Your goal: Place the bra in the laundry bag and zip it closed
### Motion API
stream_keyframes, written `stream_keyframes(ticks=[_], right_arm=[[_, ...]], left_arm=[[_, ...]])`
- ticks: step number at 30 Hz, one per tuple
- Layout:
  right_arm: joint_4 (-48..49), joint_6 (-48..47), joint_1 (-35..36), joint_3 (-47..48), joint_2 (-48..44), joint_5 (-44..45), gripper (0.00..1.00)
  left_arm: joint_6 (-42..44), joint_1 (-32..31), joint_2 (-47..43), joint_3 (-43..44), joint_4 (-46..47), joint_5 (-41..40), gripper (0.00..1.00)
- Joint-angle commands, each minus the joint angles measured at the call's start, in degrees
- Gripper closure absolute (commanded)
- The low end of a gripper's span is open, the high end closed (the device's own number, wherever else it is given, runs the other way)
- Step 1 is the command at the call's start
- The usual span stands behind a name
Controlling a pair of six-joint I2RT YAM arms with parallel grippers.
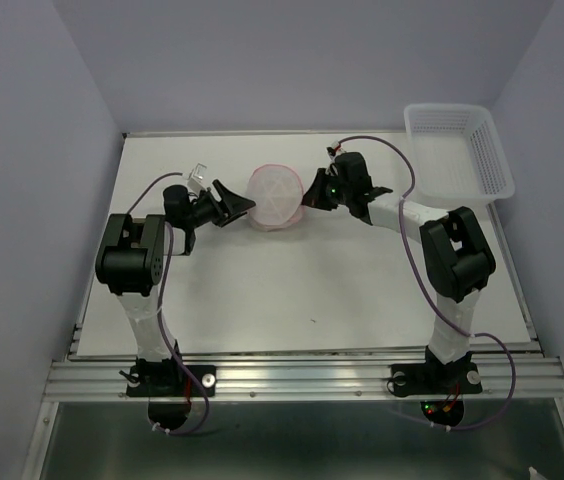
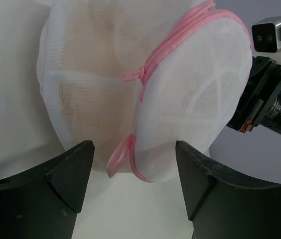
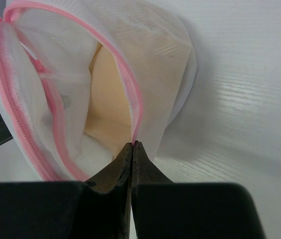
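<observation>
White tabletop (image 1: pixel 312 290) and pale lilac walls frame both arms, which meet at the far side. The right gripper (image 3: pixel 132 145) has its black fingers clenched on the pink zipper edging of the laundry bag (image 3: pixel 165 55), a small round clamshell pouch of translucent white mesh. Up from those fingertips the seam parts and the bag gapes to their left. Just beyond them inside lies the bra (image 3: pixel 111 94), a soft tan fabric garment showing through the opening and the mesh. The left gripper (image 2: pixel 131 154) faces the bag from the opposite side with its fingers spread wide and released. A pink fabric loop (image 2: pixel 119 158) hangs between them, seemingly touching neither. Well beyond the right fingers, at the table's far right corner, sits a rigid white slotted plastic basket (image 1: pixel 459 150).
</observation>
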Motion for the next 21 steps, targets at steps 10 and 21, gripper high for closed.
stream_keyframes(ticks=[10, 21], right_arm=[[0.8, -2.0, -0.3, 2.4, 0.8, -1.7, 0.99], [-6.7, -7.6, -2.6, 5.0, -1.2, 3.5, 0.76]], left_arm=[[-8.3, -3.6, 3.2, 6.1, 13.3, 4.2, 0.78], [-6.9, -4.1, -12.3, -0.2, 1.1, -2.2, 1.0]])
